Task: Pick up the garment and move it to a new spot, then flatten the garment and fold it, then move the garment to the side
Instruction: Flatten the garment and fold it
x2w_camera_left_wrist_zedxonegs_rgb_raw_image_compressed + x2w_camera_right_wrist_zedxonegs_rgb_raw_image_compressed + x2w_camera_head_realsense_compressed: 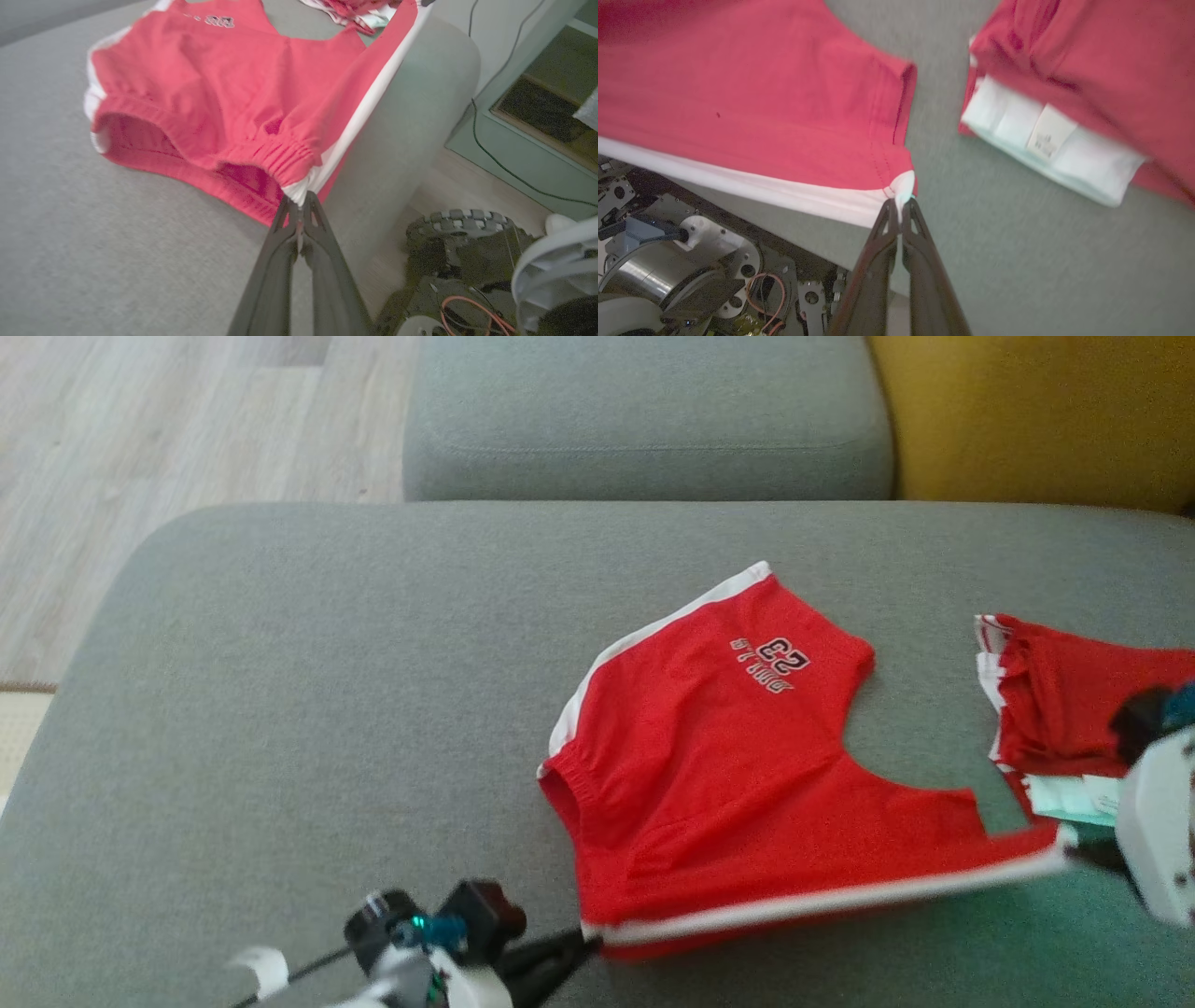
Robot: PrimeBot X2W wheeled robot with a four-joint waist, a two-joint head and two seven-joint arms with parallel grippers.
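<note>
as we look down from the head, the red shorts (728, 775) lie on the grey sofa seat (308, 709), ahead of both pairs of fingers. their near edge, with the white stripe, is stretched in a line from the left gripper (586, 947) to the right gripper (1074, 851). a second red garment (1064, 700) lies just beyond the right fingers. here the right fingertips are blurred and partly cut by the picture's border, and the print on the shorts is too small for us to read fully.

in the left wrist view the fingers are pressed together and pinch the white corner beside the elastic waistband, right at their tips. the rest of the shorts spreads away ahead of the tips and to their left. to the right of the fingers the seat ends, and the robot's wheel (460, 221) stands below on the floor.

in the right wrist view the fingers are also closed, pinching the white corner of the leg hem at their very tips. the second garment, with its white label, lies ahead and to the right, apart from the shorts.

we judge both grips small: only a bit of hem is between the tips. if the arms pull apart too strongly, a corner may slip out, and the stretched edge, which hangs near the seat's border, could drop toward the robot's base. the right fingers could also catch the second garment. the underside of the shorts is hidden from us.
</note>
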